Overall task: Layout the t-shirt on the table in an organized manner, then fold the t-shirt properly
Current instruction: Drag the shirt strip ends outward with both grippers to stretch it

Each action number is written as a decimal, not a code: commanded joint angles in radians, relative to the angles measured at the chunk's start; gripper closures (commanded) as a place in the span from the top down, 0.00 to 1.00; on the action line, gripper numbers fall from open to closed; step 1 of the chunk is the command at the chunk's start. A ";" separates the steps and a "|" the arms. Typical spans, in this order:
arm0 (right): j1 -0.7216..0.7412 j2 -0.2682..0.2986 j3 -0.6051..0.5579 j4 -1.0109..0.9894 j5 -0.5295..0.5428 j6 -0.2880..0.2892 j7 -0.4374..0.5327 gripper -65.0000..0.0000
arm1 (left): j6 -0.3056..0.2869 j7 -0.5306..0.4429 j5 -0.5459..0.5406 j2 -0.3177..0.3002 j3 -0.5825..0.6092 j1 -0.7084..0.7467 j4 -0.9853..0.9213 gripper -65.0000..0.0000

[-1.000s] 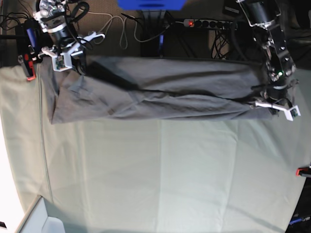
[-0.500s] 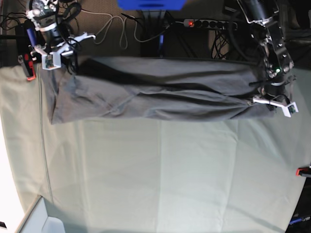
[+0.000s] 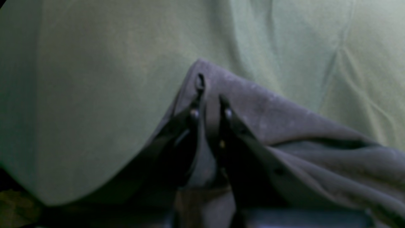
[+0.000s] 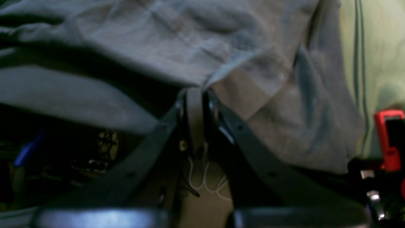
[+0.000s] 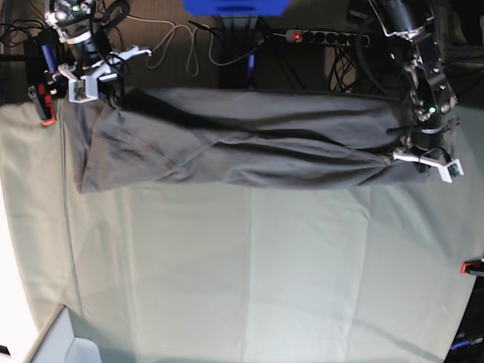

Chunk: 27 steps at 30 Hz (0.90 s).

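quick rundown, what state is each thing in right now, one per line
t-shirt: stretched sideways across the table's far edge, wrinkled, pinched at both ends
left hand: shut on the t-shirt's fabric
right hand: shut on the t-shirt's edge
table: cloth-covered, faintly creased, near side bare
power strip: red switch lit
red clamp: gripping the table's corner

Behind the far edge, a power strip with a red light glowing is lying on dark floor among tangled cables. A blue object is sitting beside them.
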 commanded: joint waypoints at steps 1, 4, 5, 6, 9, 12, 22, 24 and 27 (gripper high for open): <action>-0.004 0.003 0.004 0.003 0.015 0.011 0.022 0.00 | 0.002 -0.023 -0.002 -0.008 -0.001 -0.009 0.014 0.00; -0.007 0.017 0.004 -0.002 0.015 0.011 0.027 0.00 | 0.000 -0.018 -0.002 -0.008 0.000 -0.009 0.014 0.00; -0.009 0.020 0.004 -0.002 0.015 0.011 0.027 0.00 | 0.000 -0.014 -0.002 -0.009 0.000 -0.009 0.014 0.00; -0.009 0.023 0.004 -0.002 0.015 0.011 0.024 0.00 | 0.000 -0.014 -0.002 -0.009 0.000 -0.009 0.014 0.00; -0.010 0.024 0.004 -0.002 0.013 0.011 0.022 0.00 | 0.000 -0.014 -0.002 -0.009 0.000 -0.009 0.014 0.09; -0.015 0.024 0.002 -0.002 0.013 0.011 0.022 0.00 | 0.000 -0.014 -0.002 -0.009 -0.003 -0.008 0.014 0.28; -0.044 0.061 0.041 0.007 0.020 0.011 0.029 0.37 | 0.000 -0.012 -0.002 -0.012 -0.004 0.012 0.027 0.47; -0.044 0.066 0.055 0.007 0.020 0.011 0.029 0.39 | 0.000 -0.012 -0.002 -0.015 -0.004 0.012 0.027 0.47; -0.035 0.066 0.099 0.007 0.047 0.011 0.029 0.39 | 0.000 -0.012 -0.002 -0.017 -0.006 0.012 0.027 0.47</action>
